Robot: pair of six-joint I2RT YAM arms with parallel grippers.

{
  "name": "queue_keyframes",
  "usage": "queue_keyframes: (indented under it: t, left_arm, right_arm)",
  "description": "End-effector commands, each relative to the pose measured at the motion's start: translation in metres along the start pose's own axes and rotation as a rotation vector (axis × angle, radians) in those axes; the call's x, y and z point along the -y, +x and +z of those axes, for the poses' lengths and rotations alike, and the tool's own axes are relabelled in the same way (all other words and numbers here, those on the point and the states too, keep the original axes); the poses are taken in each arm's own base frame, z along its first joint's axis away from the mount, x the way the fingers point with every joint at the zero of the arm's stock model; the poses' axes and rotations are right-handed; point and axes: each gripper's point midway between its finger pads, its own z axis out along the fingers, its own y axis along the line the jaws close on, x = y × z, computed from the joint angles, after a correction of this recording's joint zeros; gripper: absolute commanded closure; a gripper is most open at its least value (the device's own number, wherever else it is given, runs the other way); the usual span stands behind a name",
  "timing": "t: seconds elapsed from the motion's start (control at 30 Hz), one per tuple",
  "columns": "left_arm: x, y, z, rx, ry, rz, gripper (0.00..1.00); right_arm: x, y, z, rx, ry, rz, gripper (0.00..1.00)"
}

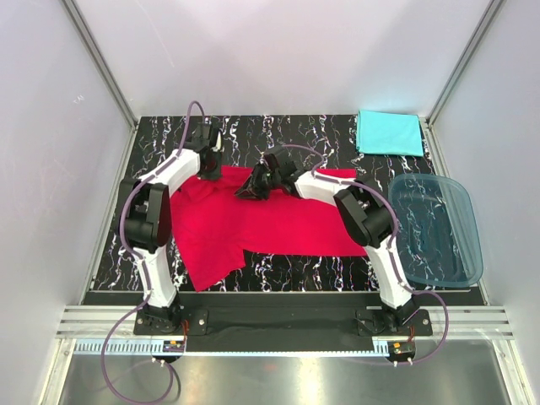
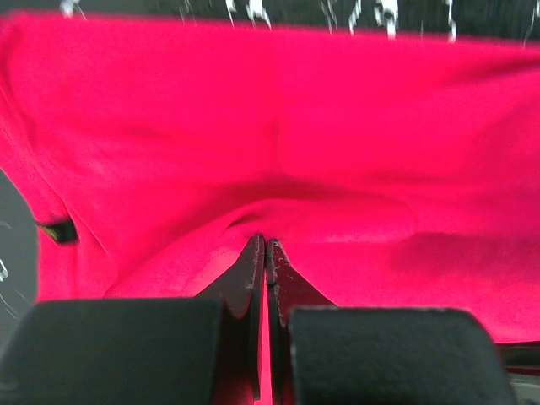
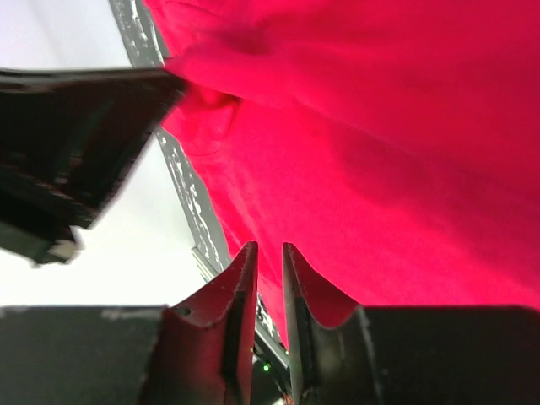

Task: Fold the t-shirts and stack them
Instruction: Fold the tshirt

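The bright red t-shirt lies spread on the black marbled table, with its near left part hanging toward the front edge. My left gripper is at the shirt's far left corner, shut on a pinch of red cloth, which shows between its jaws. My right gripper hovers over the shirt's far edge near the middle. Its jaws stand a narrow gap apart with nothing between them, and the red cloth is beyond them. The turquoise-cyan t-shirt lies folded at the far right corner.
A translucent blue plastic tub stands at the right edge of the table. White walls close in the left, back and right sides. The left arm's gripper shows in the right wrist view, close by.
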Motion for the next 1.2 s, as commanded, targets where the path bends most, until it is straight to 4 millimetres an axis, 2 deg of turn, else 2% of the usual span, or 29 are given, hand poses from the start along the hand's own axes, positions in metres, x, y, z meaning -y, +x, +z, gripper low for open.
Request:
queue_keyframes:
  t: [0.0,0.2,0.37,0.6,0.93,1.17]
  left_arm:
    - [-0.016,-0.018,0.005,0.029,-0.047,0.016,0.99]
    - [-0.023,-0.018,0.017,0.013,-0.041,0.0,0.98]
    - [-0.02,-0.023,0.017,0.022,-0.022,-0.01,0.94]
    - [-0.016,-0.023,0.02,0.013,0.001,-0.022,0.91]
    - [-0.012,-0.019,0.02,0.002,0.019,-0.034,0.9]
    - [-0.011,-0.016,0.018,0.001,0.028,-0.042,0.9]
  right_arm:
    - [-0.025,-0.001,0.013,0.004,-0.077,0.004,0.76]
    - [-0.027,-0.003,0.03,0.016,-0.086,0.005,0.74]
    - [-0.033,-0.007,0.045,0.032,-0.101,-0.027,0.66]
    - [-0.039,-0.013,0.061,0.035,-0.12,-0.086,0.68]
    - [-0.026,-0.016,0.079,0.065,-0.064,-0.095,0.61]
    - [-0.023,-0.023,0.087,0.113,-0.055,-0.049,0.61]
